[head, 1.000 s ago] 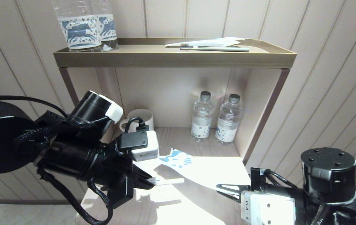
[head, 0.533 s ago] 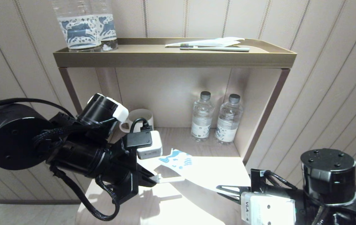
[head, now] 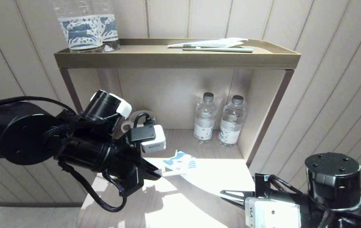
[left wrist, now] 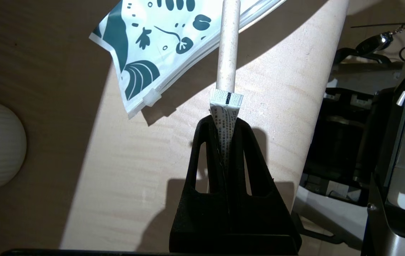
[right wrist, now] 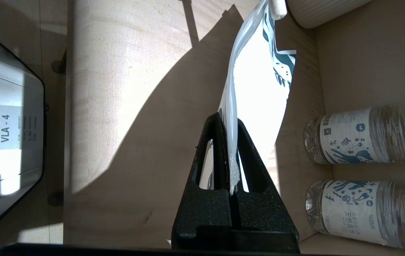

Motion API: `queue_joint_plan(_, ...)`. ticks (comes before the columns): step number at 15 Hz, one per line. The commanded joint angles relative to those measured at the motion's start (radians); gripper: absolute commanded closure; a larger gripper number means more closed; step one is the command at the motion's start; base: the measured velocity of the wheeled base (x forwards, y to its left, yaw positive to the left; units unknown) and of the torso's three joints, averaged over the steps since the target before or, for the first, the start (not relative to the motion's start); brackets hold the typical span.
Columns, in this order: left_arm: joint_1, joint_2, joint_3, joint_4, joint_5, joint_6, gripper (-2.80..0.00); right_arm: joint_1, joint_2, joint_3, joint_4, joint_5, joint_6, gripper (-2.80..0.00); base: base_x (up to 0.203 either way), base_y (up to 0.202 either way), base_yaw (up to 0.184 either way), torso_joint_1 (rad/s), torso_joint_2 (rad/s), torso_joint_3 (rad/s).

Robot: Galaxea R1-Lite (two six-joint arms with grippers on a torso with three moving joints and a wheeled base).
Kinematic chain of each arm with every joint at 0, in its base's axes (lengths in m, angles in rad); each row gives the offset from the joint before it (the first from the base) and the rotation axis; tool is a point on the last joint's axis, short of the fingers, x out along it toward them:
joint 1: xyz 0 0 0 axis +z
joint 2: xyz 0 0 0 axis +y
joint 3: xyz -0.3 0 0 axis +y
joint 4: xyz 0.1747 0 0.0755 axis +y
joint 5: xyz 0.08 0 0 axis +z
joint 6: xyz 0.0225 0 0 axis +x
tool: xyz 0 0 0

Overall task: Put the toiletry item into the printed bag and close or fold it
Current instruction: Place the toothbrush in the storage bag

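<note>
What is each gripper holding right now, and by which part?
Left gripper pinches the small white tube by its crimped end; right gripper clamps the printed bag at one end.

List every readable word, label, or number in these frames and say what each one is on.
"VLA - 4": white sticker on the right wrist camera housing, also on the robot's body in the left wrist view.
"VLA - 4": sticker on the left wrist camera housing.
"天然泉水": water bottle label; other label text too small to read.
Fine print on the small white tube in the left end effector: too small.
</note>
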Motion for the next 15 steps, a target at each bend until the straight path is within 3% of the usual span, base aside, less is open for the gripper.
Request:
queue_joint_plan(1, -0.001, 0.003, 0.002, 0.002, -0.002, 0.003, 0.00, 0.001, -0.002, -0.004, -0.004, 0.002, -0.006, 0.00, 0.000, 0.000, 0.000, 0.000, 0.00, 0.000)
queue_joint_plan(8, -0.008, -0.130, 0.003, 0.017, -0.004, -0.003, 0.00, -0.012, -0.054, -0.021, -0.004, 0.002, -0.007, 0.00, 0.000, 0.000, 0.000, 0.000, 0.00, 0.000)
queue_joint_plan(15, -0.065, -0.098, 0.054, 0.020, 0.017, 0.005, 0.00, -0.010, -0.055, -0.020, -0.004, 0.000, -0.007, 0.00, 0.000, 0.000, 0.000, 0.000, 0.00, 0.000)
